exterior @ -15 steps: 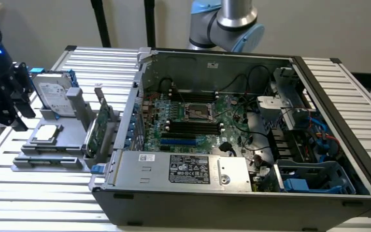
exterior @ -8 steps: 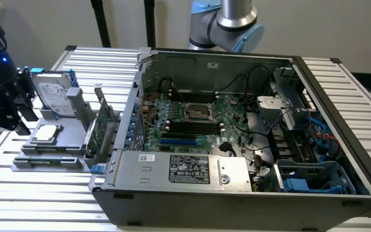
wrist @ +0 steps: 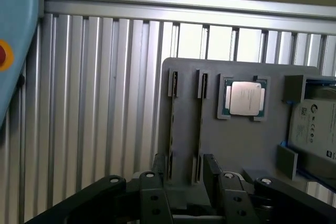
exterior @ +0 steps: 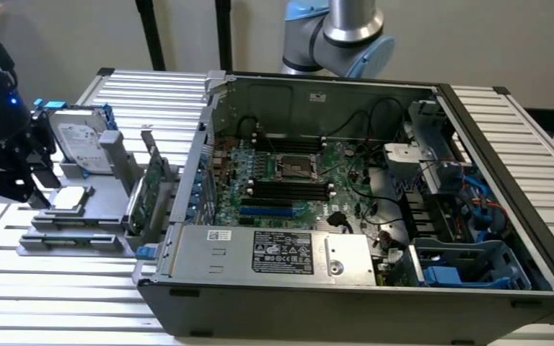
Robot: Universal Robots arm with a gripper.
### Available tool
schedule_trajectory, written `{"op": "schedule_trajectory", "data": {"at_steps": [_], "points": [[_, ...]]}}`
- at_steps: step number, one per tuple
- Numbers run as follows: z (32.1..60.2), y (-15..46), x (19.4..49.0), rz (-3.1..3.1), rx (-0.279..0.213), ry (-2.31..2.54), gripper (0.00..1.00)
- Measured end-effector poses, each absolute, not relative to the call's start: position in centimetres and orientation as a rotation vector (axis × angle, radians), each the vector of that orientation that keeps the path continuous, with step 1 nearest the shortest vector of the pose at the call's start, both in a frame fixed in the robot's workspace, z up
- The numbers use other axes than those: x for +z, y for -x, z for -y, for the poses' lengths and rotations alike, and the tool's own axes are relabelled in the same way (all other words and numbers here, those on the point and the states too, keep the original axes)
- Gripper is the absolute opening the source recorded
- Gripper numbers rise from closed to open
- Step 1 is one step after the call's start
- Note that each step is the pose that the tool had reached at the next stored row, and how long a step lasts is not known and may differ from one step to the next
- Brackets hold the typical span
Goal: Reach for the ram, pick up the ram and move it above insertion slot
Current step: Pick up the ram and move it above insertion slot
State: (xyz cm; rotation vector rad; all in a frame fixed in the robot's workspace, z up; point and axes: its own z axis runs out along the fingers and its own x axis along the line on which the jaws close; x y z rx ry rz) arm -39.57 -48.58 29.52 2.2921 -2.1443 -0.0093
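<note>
Fingers point(wrist: 211, 170): spread apart, holding nothing, above the gray holder's point(wrist: 236, 145) near end.
Ram point(wrist: 199, 124): standing edge-on in its holder slot, beside the CPU point(wrist: 244, 98).
Approach: best centred on that stick alone, clear of the neighbouring card point(wrist: 171, 124), descending squarely.

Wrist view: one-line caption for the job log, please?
Open claw poised over two narrow slots in the gray holder tray, CPU and hard drive alongside.

We see the pincer point(exterior: 9, 187) at nine o'clock of the open computer case point(exterior: 287, 288), hanging by the grey holder point(exterior: 75, 239) with its hard drive point(exterior: 77, 140) on the worktop point(exterior: 55, 306).
</note>
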Motion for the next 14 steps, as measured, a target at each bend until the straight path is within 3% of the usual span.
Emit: {"op": "schedule_trajectory", "data": {"at_steps": [14], "points": [[49.0,39.6,27.0,2.144,-0.009,-2.292,0.42]]}}
